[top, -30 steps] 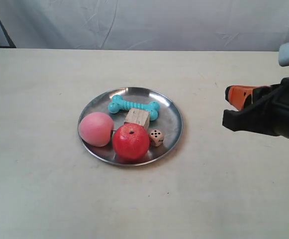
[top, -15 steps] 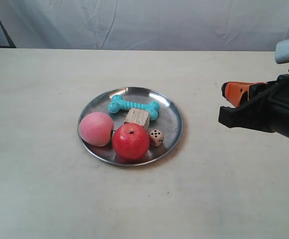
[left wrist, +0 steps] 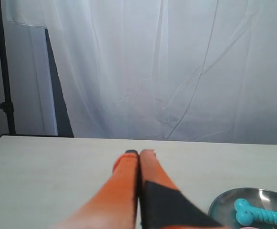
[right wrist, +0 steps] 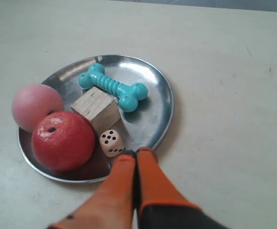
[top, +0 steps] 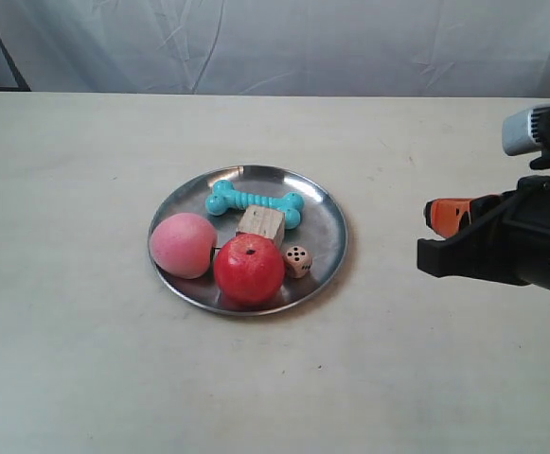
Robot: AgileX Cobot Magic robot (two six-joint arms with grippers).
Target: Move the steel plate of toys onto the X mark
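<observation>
The steel plate (top: 327,222) lies mid-table, holding a turquoise bone (top: 255,202), pink ball (top: 183,245), red apple (top: 249,269), wooden cube (top: 261,223) and cream die (top: 297,260). My right gripper (top: 427,236) is the one at the exterior view's right. It hovers off the plate's rim on the die's side. In the right wrist view that gripper (right wrist: 137,153) is shut and empty, its tips over the plate's rim (right wrist: 169,102) near the die (right wrist: 111,142). My left gripper (left wrist: 139,152) is shut over bare table, with the plate (left wrist: 224,202) off to one side. No X mark can be made out.
A cream tabletop (top: 85,359) stretches all round the plate. A white cloth backdrop (top: 275,43) hangs behind the far edge. A dark stand (left wrist: 5,71) rises beyond the table in the left wrist view.
The arm at the exterior view's right has dropped lower in the view, its orange tip sinking. The plate and toys have not moved.
</observation>
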